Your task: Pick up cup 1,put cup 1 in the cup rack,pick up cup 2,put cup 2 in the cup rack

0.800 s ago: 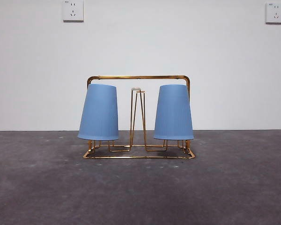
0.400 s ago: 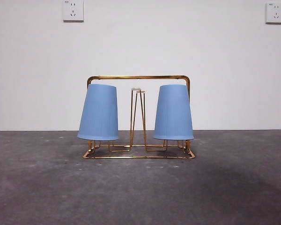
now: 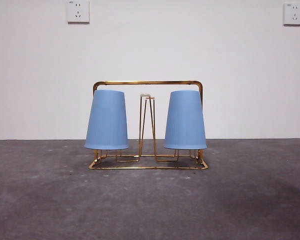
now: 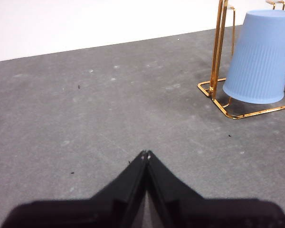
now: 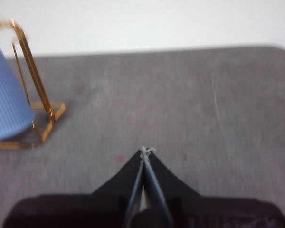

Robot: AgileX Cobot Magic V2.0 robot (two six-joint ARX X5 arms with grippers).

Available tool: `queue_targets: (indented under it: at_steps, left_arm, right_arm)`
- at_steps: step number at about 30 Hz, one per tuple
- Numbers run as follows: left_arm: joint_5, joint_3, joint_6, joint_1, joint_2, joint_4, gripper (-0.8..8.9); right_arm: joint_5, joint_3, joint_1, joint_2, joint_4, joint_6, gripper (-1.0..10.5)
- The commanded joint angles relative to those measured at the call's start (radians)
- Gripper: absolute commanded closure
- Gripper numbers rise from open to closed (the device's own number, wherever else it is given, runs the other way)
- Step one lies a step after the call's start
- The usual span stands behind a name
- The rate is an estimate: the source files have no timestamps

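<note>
Now, nearest to me in the front view is bare grey table (image 3: pixel 150 205), speckled and scuffed. Neither arm shows in that view.

Left gripper (image 4: pixel 146 154) — jaws pressed together tip to tip, clenched on nothing, hanging over open tabletop. Through its wrist camera I see one corner of the cup rack (image 4: pixel 217 95) and a blue cup (image 4: pixel 261 57) well apart from the tips. Right gripper (image 5: pixel 145 152) — the same, jaws closed on nothing, over bare table; its picture is blurred, but the gold frame and the edge of a blue cup (image 5: pixel 7 99) show off to one side, well clear.

Mid-table, the cup rack (image 3: pixel 148 83) stands upright, flat wire base on the table, arched frame across the top. Both cups are on it, mouths down, each over a peg and held just above the base: left-hand cup (image 3: pixel 107 120) at one end, right-hand cup (image 3: pixel 185 120) at the other. Between them rises a bare hairpin peg (image 3: pixel 147 125), touching neither cup. I cannot tell which is cup 1 and which cup 2.

Farthest back, a white wall with two sockets (image 3: pixel 78 11) near the top corners.
</note>
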Motion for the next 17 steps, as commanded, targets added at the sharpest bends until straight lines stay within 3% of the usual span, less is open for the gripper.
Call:
queue_targets:
  at_steps: [1,17]
  left_arm:
    - [0.0,-0.011,-0.007,0.003,0.002,0.008,8.17]
    - [0.0,-0.011,-0.007,0.003,0.004,0.008,8.17]
  right_arm:
    - [0.005,-0.004,0.0,-0.003,-0.001,0.001,9.5]
    - [0.006,-0.004,0.0,-0.002,-0.002,0.026,9.5]
